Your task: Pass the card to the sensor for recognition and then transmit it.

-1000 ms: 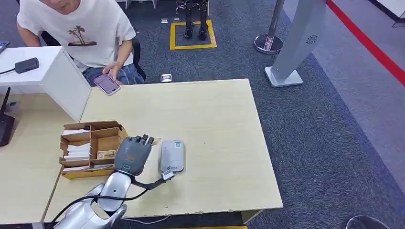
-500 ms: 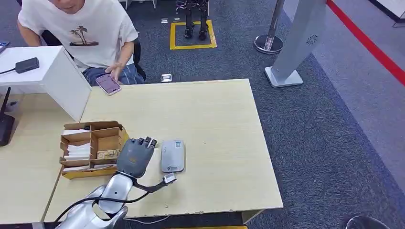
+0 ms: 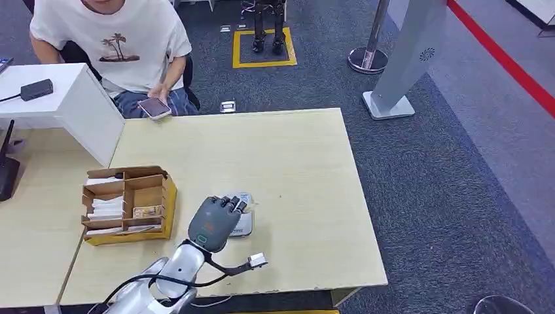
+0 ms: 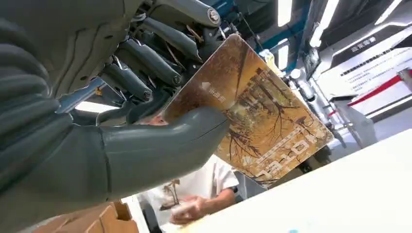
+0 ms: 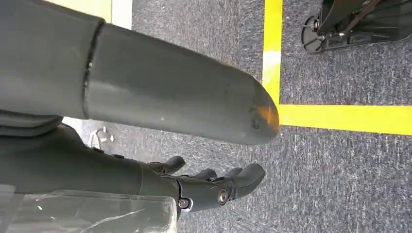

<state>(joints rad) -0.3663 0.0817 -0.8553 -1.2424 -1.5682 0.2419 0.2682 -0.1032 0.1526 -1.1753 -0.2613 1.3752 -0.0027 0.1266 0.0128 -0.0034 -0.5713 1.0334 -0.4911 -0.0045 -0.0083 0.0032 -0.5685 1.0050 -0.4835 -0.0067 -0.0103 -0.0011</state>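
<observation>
1. One card is in play, and I judge the task about half run: the pick is done, the card is at the reader, and the handing on is left. Whether the reader has registered it I cannot tell.
2. Nearest to me, my silver left arm comes in from the table's near edge and slants forward, with the grey left hand [image 3: 214, 222] knuckles-up, low over the left side of the small white rounded card sensor [image 3: 243, 223].
3. My left wrist camera shows that hand pinching a brown-and-gold printed plastic card [image 4: 252, 116]: the thick thumb [image 4: 160, 150] presses one face and the dark fingers [image 4: 145, 60] back the other. The card juts out past the thumb, tilted. From the head camera the hand hides it, so I cannot say whether it touches the sensor.
4. My right hand [image 5: 214, 187] hangs at my side over dark grey carpet [image 5: 340, 184], fingers open and extended, holding nothing.
5. Just beside the sensor, toward my left, stands the brown cardboard divider box [image 3: 128, 203] with pale cards stacked in its compartments, on the pale wooden table [image 3: 307, 163].
6. At the far edge a seated person in a white T-shirt [image 3: 111, 42] holds a phone [image 3: 156, 107]; I judge this the likely recipient.
</observation>
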